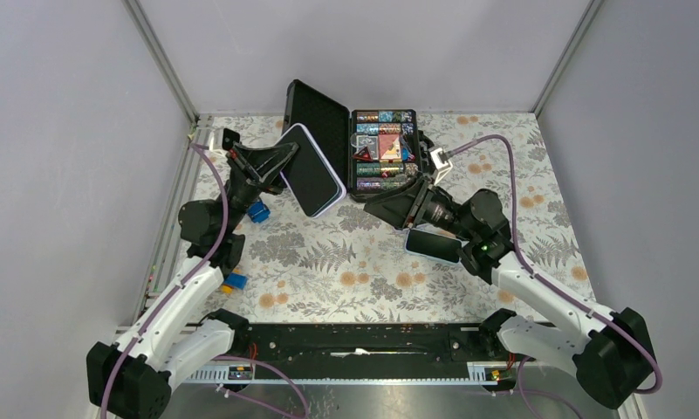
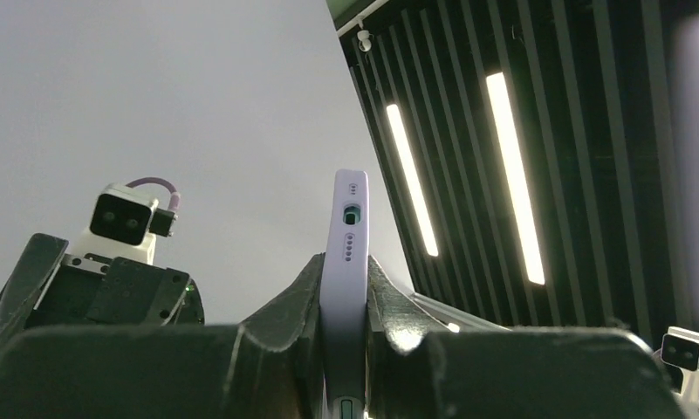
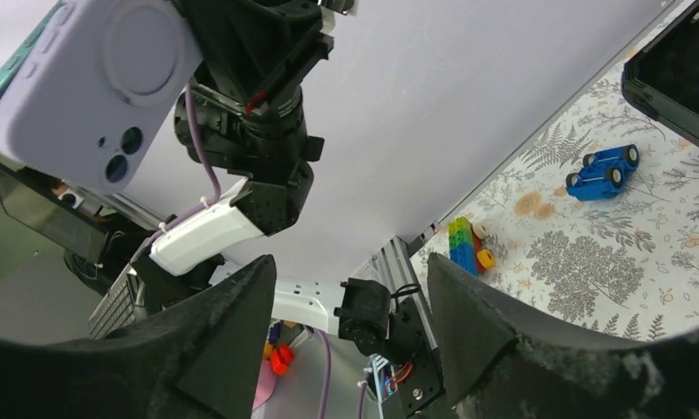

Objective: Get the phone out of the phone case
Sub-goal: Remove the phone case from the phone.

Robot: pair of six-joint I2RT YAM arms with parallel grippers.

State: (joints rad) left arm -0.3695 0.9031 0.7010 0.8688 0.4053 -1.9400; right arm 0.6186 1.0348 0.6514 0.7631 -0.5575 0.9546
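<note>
From the top view, the floral-print cloth desk point(image 1: 346, 271) is boxed in by plain grey walls on three sides, with a metal rail along its left edge. The widest bare cloth lies toward the near side.

My left end effector point(image 1: 280, 160) is clamped on the lilac silicone phone case point(image 1: 341, 190). It holds the case off the desk at the far middle. The glossy black-screened phone point(image 1: 311, 170) sits in the case, screen up, with its long axis running from far-left to near-right.

The open hard black plastic box point(image 1: 383, 150), full of small colourful packets, stands just beside the phone, so room there is tight. My right end effector point(image 1: 379, 201) sits near the phone's near-right corner, apart from it. A black rounded slab with a pale rim point(image 1: 433, 246) lies under my right forearm. A small blue toy car point(image 1: 257, 212) and some bright building blocks point(image 1: 235, 281) lie beside the left arm.

From the left wrist, the case stands upright and edge-on, pinched between the two black fingers point(image 2: 284, 305). The edge is smooth and matte, with a port cut-out and a row of small holes.

From the right wrist, the fingers point(image 3: 232, 332) stand wide apart with nothing between them. The back of the case fills the top-left corner. It has rounded corners, a pressed circular ring and two lens holes at its lower end.
</note>
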